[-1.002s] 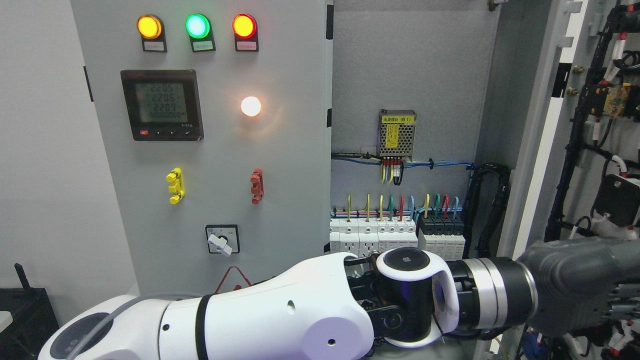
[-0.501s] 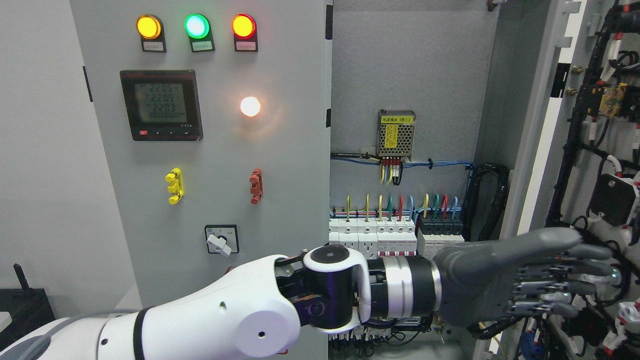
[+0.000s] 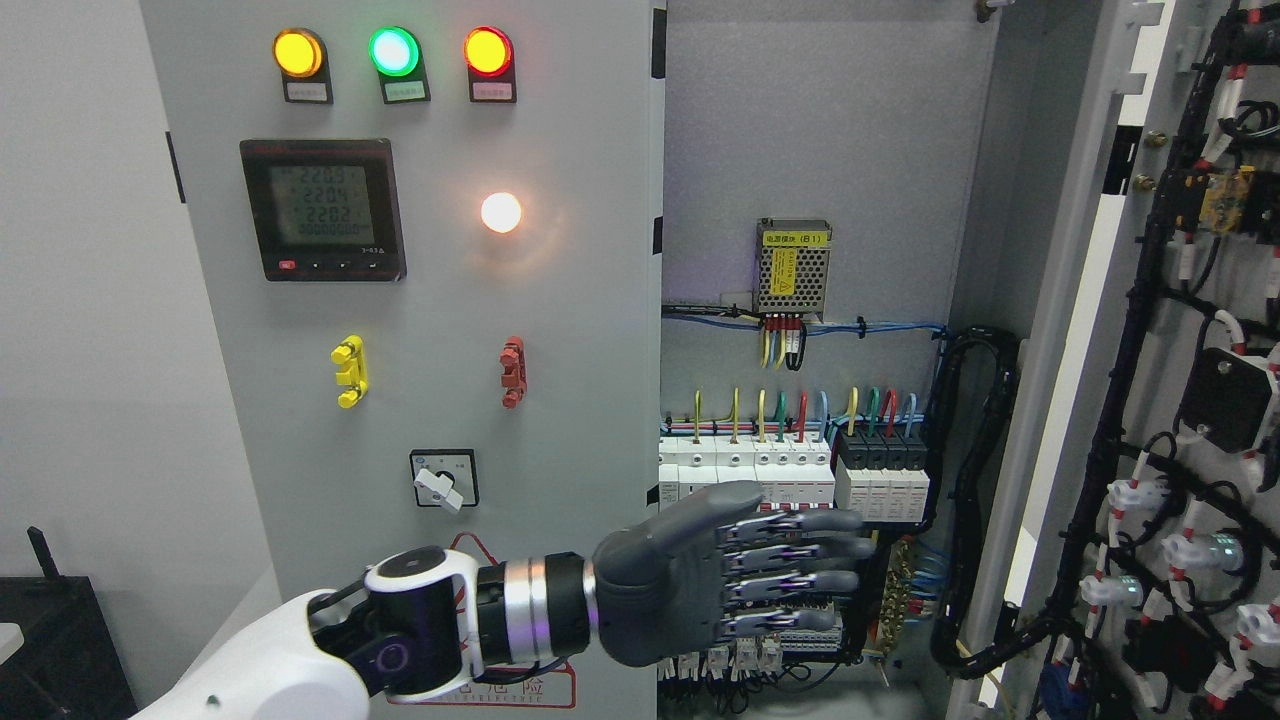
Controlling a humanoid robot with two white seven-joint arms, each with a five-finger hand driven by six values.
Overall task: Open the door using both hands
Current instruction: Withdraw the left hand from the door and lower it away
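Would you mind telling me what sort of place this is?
Probably an industrial electrical room or test lab: a control cabinet with indicator lamps, a digital meter, and circuit breakers behind the open door.

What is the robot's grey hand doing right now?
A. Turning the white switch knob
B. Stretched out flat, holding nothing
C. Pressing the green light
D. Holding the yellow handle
B. The left hand has its fingers straight and spread, pointing right in front of the row of white switches inside the open cabinet, with nothing in its grasp.
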